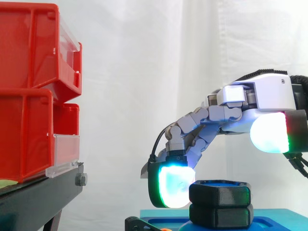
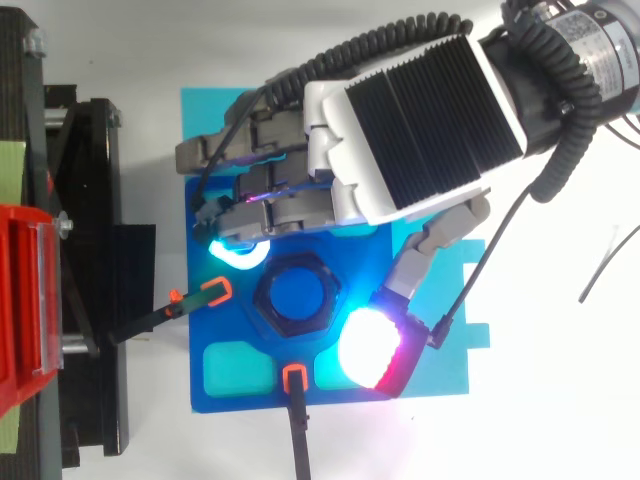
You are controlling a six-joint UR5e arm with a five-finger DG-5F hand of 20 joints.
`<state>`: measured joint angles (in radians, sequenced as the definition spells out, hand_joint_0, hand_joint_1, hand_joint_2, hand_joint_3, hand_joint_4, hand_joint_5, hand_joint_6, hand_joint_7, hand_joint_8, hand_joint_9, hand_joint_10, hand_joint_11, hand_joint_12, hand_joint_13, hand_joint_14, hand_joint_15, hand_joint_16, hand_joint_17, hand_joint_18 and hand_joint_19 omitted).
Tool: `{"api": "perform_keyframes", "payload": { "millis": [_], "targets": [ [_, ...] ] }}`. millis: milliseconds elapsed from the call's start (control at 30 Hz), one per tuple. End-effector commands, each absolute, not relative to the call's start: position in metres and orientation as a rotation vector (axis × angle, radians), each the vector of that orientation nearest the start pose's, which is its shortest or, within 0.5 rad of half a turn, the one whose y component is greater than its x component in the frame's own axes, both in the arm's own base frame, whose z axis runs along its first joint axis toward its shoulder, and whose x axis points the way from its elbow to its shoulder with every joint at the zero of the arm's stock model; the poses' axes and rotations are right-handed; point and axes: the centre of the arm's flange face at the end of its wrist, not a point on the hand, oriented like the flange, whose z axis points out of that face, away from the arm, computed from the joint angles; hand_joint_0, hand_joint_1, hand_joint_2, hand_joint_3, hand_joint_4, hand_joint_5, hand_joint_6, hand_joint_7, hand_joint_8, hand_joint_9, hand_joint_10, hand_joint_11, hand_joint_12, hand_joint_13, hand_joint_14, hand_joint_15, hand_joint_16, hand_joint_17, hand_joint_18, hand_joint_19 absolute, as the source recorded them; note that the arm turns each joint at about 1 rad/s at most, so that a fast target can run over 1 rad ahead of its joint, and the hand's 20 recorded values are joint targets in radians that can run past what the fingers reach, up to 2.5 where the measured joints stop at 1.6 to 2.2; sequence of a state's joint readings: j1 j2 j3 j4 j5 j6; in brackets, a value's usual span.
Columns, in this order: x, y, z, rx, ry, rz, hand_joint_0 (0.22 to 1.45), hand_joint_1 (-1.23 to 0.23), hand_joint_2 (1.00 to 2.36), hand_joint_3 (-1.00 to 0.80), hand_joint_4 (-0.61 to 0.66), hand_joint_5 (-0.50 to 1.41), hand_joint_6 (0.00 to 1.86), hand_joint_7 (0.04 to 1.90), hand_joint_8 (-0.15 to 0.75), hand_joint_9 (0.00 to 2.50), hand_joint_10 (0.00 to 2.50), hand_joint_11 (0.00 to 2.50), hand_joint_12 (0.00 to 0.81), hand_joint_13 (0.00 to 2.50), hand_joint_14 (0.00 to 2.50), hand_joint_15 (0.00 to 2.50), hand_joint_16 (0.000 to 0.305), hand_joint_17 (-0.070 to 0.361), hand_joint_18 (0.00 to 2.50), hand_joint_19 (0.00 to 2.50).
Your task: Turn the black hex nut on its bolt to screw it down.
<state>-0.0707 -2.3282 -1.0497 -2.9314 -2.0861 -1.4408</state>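
Side view — fingers (image 1: 173, 185) spread wide, one pad beside the black hex nut (image 1: 220, 192) — thumb (image 1: 269, 132) higher.

The arm (image 2: 590, 35) comes in from the right. Its hand (image 2: 400, 130) is palm down, the fingers (image 1: 173, 185) bent downward close together, the thumb (image 1: 269, 132) spread away and higher; it seems to grasp nothing.

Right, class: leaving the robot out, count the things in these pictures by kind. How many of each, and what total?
Red bins: 2
Black hex pieces, stacked: 2
Orange-tipped clamps: 2
Blue base plate: 1
Total: 7
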Motion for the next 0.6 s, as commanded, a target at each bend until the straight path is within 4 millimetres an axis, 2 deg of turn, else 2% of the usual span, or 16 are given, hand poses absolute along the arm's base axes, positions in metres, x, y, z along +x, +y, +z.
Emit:
{"api": "perform_keyframes", "payload": {
  "millis": [0, 67, 267, 400, 567],
  "targets": [
    [0.748, -0.142, 0.277, -0.237, 1.596, 0.453, 0.39, -0.13, 1.00, -0.50, 0.35, -0.09, 0.50, 1.25, 0.373, 0.80, 0.01, 0.41, 0.415, 0.54, 0.00, 0.11, 0.063, 0.142, 0.68, 0.37],
    [0.749, -0.142, 0.279, -0.238, 1.593, 0.452, 0.39, -0.14, 1.00, -0.50, 0.37, -0.11, 0.50, 1.12, 0.372, 0.78, 0.01, 0.41, 0.415, 0.53, 0.00, 0.11, 0.063, 0.142, 0.68, 0.37],
    [0.750, -0.135, 0.278, -0.248, 1.590, 0.459, 0.40, -0.17, 1.00, -0.50, 0.35, -0.14, 0.50, 0.97, 0.363, 0.73, 0.01, 0.38, 0.413, 0.53, 0.00, 0.11, 0.063, 0.141, 0.66, 0.37],
    [0.751, -0.133, 0.280, -0.249, 1.582, 0.462, 0.40, -0.18, 1.00, -0.50, 0.34, -0.14, 0.50, 0.94, 0.361, 0.71, 0.01, 0.37, 0.414, 0.52, 0.00, 0.11, 0.063, 0.141, 0.66, 0.37],
    [0.757, -0.116, 0.281, -0.269, 1.561, 0.472, 0.40, -0.18, 1.00, -0.50, 0.37, -0.12, 0.50, 1.06, 0.363, 0.71, 0.01, 0.37, 0.412, 0.52, 0.00, 0.11, 0.063, 0.141, 0.66, 0.37]
  ]
}}
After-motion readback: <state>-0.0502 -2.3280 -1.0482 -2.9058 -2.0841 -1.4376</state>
